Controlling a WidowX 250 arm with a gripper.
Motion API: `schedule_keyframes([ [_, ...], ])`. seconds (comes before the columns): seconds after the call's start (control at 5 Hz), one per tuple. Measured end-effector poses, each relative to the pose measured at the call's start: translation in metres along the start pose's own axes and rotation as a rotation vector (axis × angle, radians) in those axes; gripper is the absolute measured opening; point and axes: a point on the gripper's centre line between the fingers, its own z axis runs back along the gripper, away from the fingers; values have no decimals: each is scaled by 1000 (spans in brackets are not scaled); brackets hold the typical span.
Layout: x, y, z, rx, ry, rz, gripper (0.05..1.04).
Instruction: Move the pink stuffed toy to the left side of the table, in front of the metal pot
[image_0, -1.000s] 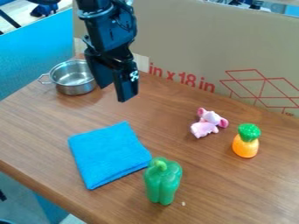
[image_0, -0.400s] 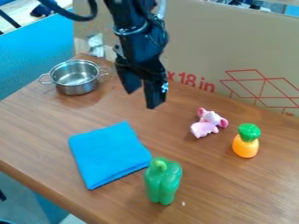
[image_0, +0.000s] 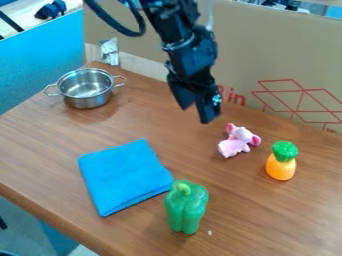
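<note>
Black and spread-fingered in the camera view, the gripper (image_0: 196, 115) hangs above the wooden table (image_0: 47, 150), farther right than before, clear of the steel pot (image_0: 88, 100) and nearer the pink plush toy (image_0: 233, 146). That toy lies unmoved between the gripper and the orange-and-green pineapple (image_0: 280, 167).

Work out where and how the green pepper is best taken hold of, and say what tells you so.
The green pepper stands upright, stem on top, and is taller than wide. So the pincer would likely do best coming down from above, closing on opposite sides of the upper body rather than on the small stem.
</note>
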Motion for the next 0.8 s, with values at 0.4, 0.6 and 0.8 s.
schedule_keyframes([
  [0.4,25,12,-28,-51,2,-52,1005],
  [0.6,28,6,-29,-81,-21,-40,1005],
  [0.8,21,-3,-35,-120,-23,-9,1005],
])
